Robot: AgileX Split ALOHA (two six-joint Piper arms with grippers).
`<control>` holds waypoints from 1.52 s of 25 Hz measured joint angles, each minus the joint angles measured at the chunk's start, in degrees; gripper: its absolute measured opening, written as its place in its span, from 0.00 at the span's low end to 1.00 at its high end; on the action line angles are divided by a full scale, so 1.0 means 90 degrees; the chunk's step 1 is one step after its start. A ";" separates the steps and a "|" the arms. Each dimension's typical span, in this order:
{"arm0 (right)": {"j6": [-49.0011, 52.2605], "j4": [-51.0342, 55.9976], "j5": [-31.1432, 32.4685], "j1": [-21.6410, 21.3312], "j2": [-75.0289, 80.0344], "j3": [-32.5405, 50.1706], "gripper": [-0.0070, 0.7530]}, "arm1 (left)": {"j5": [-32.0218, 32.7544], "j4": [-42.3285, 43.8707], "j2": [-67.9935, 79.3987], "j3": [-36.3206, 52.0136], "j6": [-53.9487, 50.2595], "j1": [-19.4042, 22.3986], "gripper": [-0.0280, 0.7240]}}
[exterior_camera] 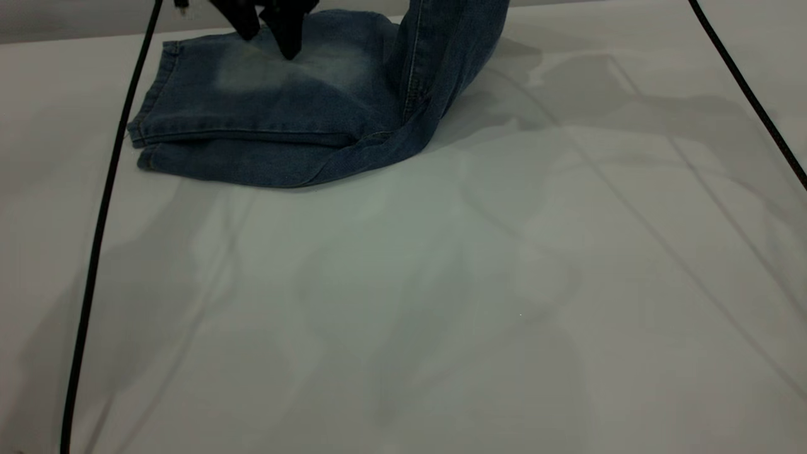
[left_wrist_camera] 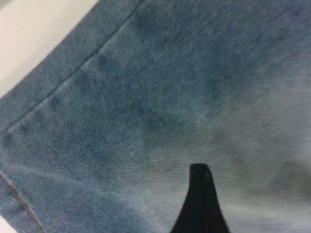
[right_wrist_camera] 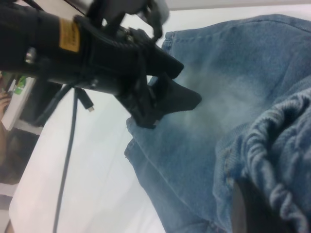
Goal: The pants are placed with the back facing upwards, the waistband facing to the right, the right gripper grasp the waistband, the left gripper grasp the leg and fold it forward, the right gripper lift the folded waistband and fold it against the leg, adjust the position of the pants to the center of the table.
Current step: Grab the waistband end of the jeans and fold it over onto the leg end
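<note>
- Nearest, bare white table, crossed only by soft shadows and wrinkles.
- Two black cables, one down the left side, one slanting in at the far right.
- Farther back, toward the far left, the pants: folded lengthwise, one leg stacked on the other, hems at the left, a pale faded patch on top.
- Player print not in sight; printed leg not told from the plain one.
- At the right end of the pants, waistband pulled up off the table, denim rising steeply out of the exterior view's top edge.
- Right gripper clamped on the gathered waistband, one dark finger against the ruched cloth in its own wrist view; out of the exterior view.
- Farthest back, left gripper hovering over the pale patch, black fingers spread apart, tips clear of the denim, nothing held.
- In the left wrist view, one fingertip over bare denim near a stitched seam.
</note>
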 joint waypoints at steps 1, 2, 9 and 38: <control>0.0000 -0.0006 0.0011 0.0000 0.0000 0.0000 0.12 | 0.0000 0.0000 0.0041 0.0000 0.0000 0.0014 0.70; 0.0000 -0.0006 0.0011 0.0000 0.0000 0.0000 0.12 | 0.0000 0.0036 0.0072 0.0000 0.0000 0.0035 0.70; -0.0032 0.0001 0.0095 0.0000 -0.0017 0.0000 0.12 | -0.0002 -0.0023 0.0339 0.0000 0.0032 0.0077 0.70; -0.0201 0.0726 0.0861 0.0932 -0.0395 0.0000 0.12 | 0.0020 0.0025 0.0390 0.0000 0.0044 0.0071 0.70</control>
